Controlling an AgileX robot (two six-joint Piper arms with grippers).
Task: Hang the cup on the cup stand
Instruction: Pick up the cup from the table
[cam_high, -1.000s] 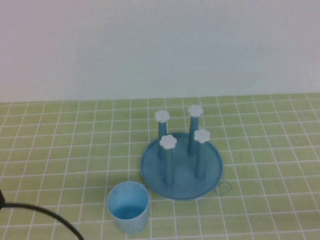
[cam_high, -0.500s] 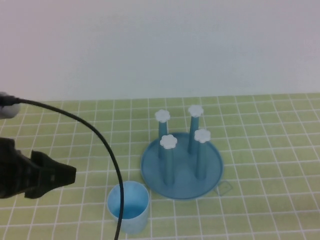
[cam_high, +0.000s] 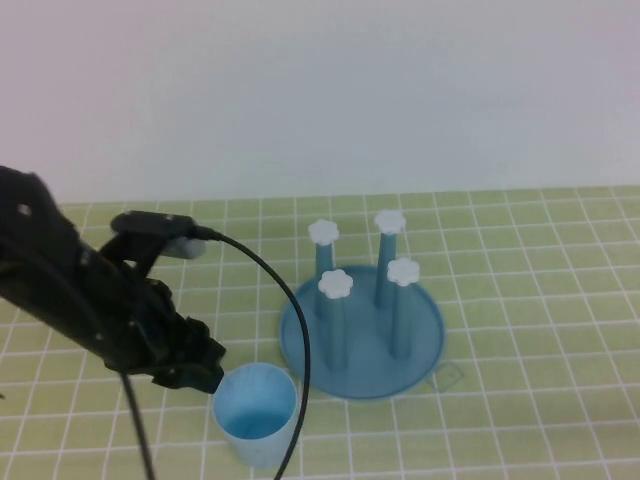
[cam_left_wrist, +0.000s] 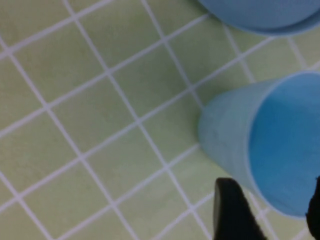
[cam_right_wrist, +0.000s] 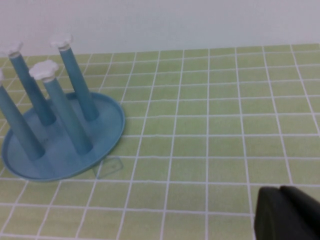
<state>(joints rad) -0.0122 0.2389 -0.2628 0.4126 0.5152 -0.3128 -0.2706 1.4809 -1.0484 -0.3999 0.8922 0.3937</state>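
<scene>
The light blue cup (cam_high: 256, 412) stands upright and mouth up on the green gridded mat, just front-left of the cup stand (cam_high: 430, 345). The stand is a round blue dish with several upright pegs, each capped in white. My left gripper (cam_high: 207, 376) hangs low at the cup's left side and is open. In the left wrist view its fingers (cam_left_wrist: 231, 214) stand wide apart, with the near part of the cup (cam_left_wrist: 280, 150) between them. Only the right wrist view shows my right gripper (cam_right_wrist: 281, 192). It is shut and empty, to the right of the stand (cam_right_wrist: 107, 125).
A black cable (cam_high: 270, 300) loops from the left arm down past the cup's right side. A white wall stands behind the mat. The stand's rim (cam_left_wrist: 260, 17) lies close beyond the cup in the left wrist view.
The left arm has swung in from the left edge to the cup's side. Its jaws have opened. The cup and the stand have not moved; the right gripper has moved slightly.
</scene>
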